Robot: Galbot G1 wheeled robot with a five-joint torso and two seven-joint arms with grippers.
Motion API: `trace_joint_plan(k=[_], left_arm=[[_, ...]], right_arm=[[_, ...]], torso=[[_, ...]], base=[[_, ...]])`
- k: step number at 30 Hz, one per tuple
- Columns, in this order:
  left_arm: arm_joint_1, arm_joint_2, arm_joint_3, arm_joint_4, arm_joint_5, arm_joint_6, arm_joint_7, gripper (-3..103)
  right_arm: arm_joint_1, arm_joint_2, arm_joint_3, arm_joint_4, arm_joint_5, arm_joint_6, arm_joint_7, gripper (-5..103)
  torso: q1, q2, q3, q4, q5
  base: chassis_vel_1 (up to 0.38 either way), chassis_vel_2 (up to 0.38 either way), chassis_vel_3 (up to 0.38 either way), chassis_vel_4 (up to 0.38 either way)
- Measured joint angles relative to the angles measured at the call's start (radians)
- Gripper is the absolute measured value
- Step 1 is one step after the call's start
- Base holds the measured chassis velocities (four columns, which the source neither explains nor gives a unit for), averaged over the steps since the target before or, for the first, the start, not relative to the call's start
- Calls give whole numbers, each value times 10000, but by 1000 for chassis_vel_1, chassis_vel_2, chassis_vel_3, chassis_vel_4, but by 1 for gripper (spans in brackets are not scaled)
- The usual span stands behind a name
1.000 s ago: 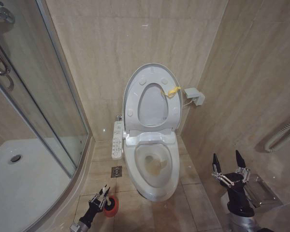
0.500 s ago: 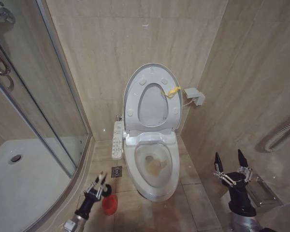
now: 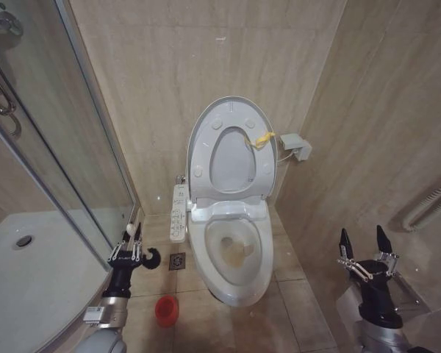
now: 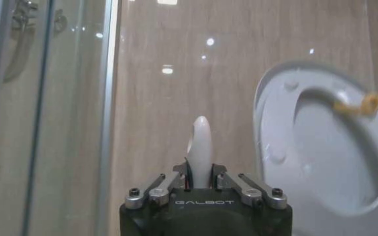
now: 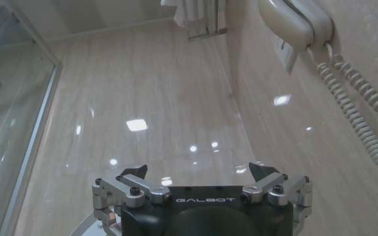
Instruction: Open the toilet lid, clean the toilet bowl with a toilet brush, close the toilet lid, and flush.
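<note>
White stick of the toilet brush (image 4: 201, 147) sits clamped in our left claw (image 3: 134, 246), bristles hard to make out; "GALBOT" marks the wrist. Our right claw (image 3: 365, 243) hangs spread. Toilet lid (image 3: 231, 147) stands raised.

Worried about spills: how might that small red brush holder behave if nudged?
The red holder looks small and probably light, so it would likely slide on the glossy floor tiles. It stands empty, the brush being in the left pincer, so it may tip easily.
</note>
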Motion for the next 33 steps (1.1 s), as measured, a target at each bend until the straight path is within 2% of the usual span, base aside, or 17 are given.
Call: trace_joint_plan(k=[3,4,7,8,10,15,17,18,21,23,27,28,29,30,31,32,33], left_arm=[[32,140,127,-978,-379,415,71,22],[32,140,127,-978,-379,415,71,22],[-103,328,366,-1591,-774,887,140,22],[-103,328,366,-1591,-774,887,140,22],[-519,481,774,-1687,-1181,1244,246,22],[-1515,657,1625,-1329,-1993,1252,812,22],[-2165,744,2334,-838,-2475,1021,1097,22],[-2165,744,2334,-838,-2475,1021,1097,22],[-3397,664,3627,337,-3006,340,1539,22],[-3758,552,3910,748,-3048,115,1746,22],[-5093,-79,4840,3023,-2632,-514,2555,22],[-5093,-79,4840,3023,-2632,-514,2555,22],[-5405,-281,5011,3743,-2392,-627,2739,22],[-5405,-281,5011,3743,-2392,-627,2739,22],[-5755,-538,5154,4598,-2101,-745,2887,22],[-5755,-538,5154,4598,-2101,-745,2887,22],[-5948,-685,5219,5056,-1959,-860,2976,22]], right_arm=[[122,-81,-231,-77,-110,0,-3,100],[122,-81,-231,-77,-110,0,-3,100],[370,-115,-448,-503,-285,0,-69,100],[370,-115,-448,-503,-285,0,-69,100],[439,15,-531,-793,-453,0,-74,100],[607,297,-874,-937,-873,0,-3,100],[755,438,-1028,-986,-1133,0,37,100],[755,438,-1028,-986,-1133,0,37,100],[859,593,-1178,-1052,-1377,0,41,100],[875,619,-1222,-1069,-1399,1,23,100],[1001,754,-1378,-1166,-1422,0,-51,100],[1001,754,-1378,-1166,-1422,0,-51,100],[1061,767,-1415,-1234,-1422,1,-52,100],[1061,767,-1415,-1234,-1422,1,-52,100],[1149,756,-1468,-1341,-1422,0,-56,100],[1149,756,-1468,-1341,-1422,0,-56,100],[1185,744,-1478,-1411,-1420,1,-61,100]], torso=[[0,0,0,0,0],[0,0,0,0,0],[0,0,0,8,1],[0,0,0,8,1],[0,-1,0,-1,1],[0,-2,1,-2,1],[0,-2,1,5,2],[0,-2,1,5,2],[0,-3,1,1,0],[1,-2,1,0,0],[1,-2,1,-1,1],[1,-2,1,-1,1],[1,-3,2,-1,0],[1,-3,2,-1,0],[2,-3,2,-1,0],[2,-3,2,-1,0],[2,-2,2,8,5]], base=[[0,0,0,0],[0,0,0,0],[0,0,0,0],[0,0,0,0],[0,0,0,0],[0,0,0,0],[0,0,0,0],[0,0,0,0],[0,0,0,0],[0,0,0,0],[0,0,0,0],[0,0,0,0],[0,0,0,0],[0,0,0,0],[0,0,0,0],[0,0,0,0],[0,0,0,0]])
